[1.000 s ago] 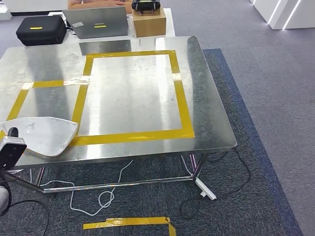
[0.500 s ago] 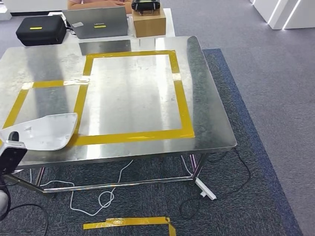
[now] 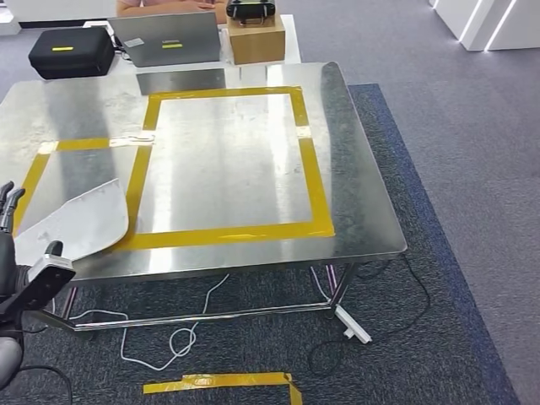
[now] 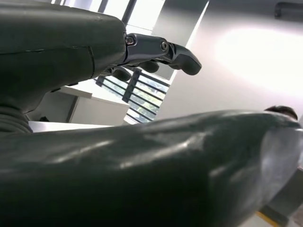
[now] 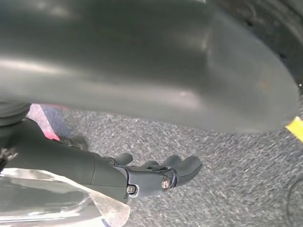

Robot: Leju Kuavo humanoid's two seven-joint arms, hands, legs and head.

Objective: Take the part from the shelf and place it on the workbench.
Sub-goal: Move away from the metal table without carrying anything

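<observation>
Placement step: pale grey curved sheet-metal part (image 3: 76, 224) at near-left corner of steel tabletop (image 3: 357, 194), overhanging edge. Left robot hand (image 3: 8, 207) fingers apart beside part; right robot hand (image 5: 157, 177) grip: can't tell. Next: slide part fully onto tabletop, let go.

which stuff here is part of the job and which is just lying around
Job:
- pale curved part, resting on the bench's near left edge
- steel workbench
- left hand, beside the part

Lying about:
- black case
- laptop
- cardboard box
- floor cables

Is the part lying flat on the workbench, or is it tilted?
Tilted. The part overhangs the workbench's near left edge, its far end raised. Whether it touches the bench: cannot tell.
</observation>
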